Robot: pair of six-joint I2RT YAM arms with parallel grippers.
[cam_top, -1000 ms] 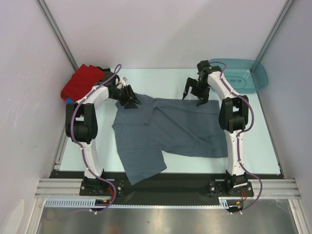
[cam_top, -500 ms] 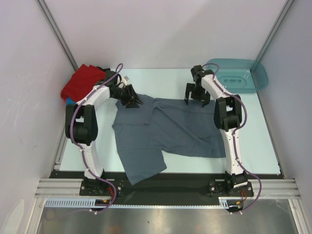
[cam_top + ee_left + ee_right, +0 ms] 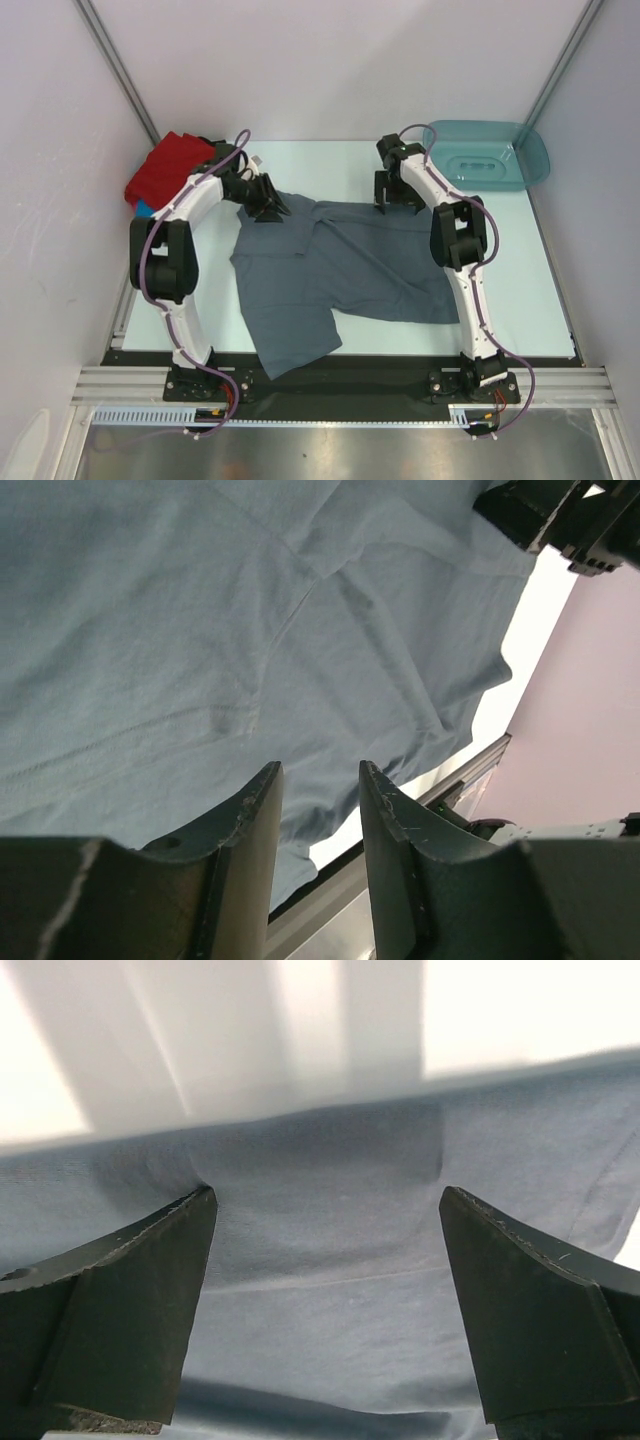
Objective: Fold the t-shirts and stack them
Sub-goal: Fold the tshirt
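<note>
A slate grey-blue t-shirt (image 3: 340,265) lies spread on the table, one flap reaching toward the near edge. My left gripper (image 3: 272,208) hovers at its far-left corner. In the left wrist view the left gripper (image 3: 320,768) has its jaws a narrow gap apart with nothing between them, and the shirt (image 3: 200,630) shows beyond. My right gripper (image 3: 392,197) is over the shirt's far edge. In the right wrist view the right gripper (image 3: 325,1195) stands wide open, straddling the shirt's far edge (image 3: 330,1260). A red t-shirt (image 3: 165,168) lies bunched at the far left, with a bit of bright blue cloth (image 3: 143,207) under it.
A teal plastic tub (image 3: 490,155) sits at the far right corner. Pale walls with metal posts close in the table on three sides. The metal rail with both arm bases (image 3: 340,385) runs along the near edge.
My right gripper has come down at the shirt's far edge, staying wide open. The left jaws have narrowed slightly; the left arm has hardly moved.
</note>
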